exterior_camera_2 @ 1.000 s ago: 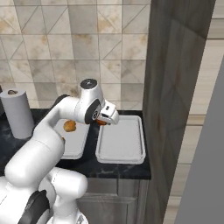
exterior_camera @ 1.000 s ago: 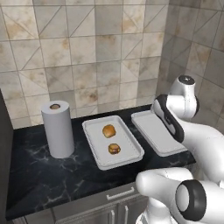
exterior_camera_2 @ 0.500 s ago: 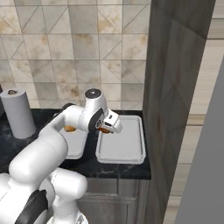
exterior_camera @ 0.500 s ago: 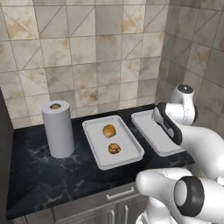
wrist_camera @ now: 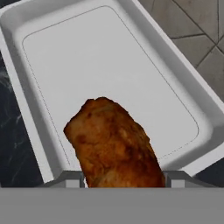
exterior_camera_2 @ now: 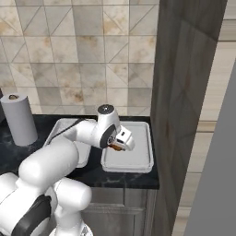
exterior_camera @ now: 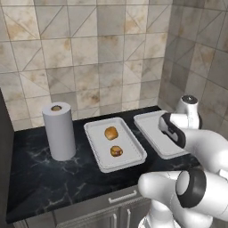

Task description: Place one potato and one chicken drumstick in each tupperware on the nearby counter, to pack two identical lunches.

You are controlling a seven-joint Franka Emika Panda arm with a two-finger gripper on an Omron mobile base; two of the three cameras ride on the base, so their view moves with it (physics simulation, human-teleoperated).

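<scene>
- A chicken drumstick (wrist_camera: 116, 144) is clamped between the jaws of the gripper (exterior_camera_2: 120, 144) and is held above the right tupperware (exterior_camera_2: 138, 159), over its near half.
- Over the last second the hand has been carried from the gap between the two containers across to the right tupperware and lowered toward its floor, which is seen bare in the hand view.
- The left tupperware (exterior_camera: 133, 159) is seen to hold a potato (exterior_camera: 111, 132) toward its far edge and a second browned piece (exterior_camera: 116, 151) nearer the front edge.
- It is judged that the first lunch is packed and that release into the second container is next; a potato is still needed there.
</scene>
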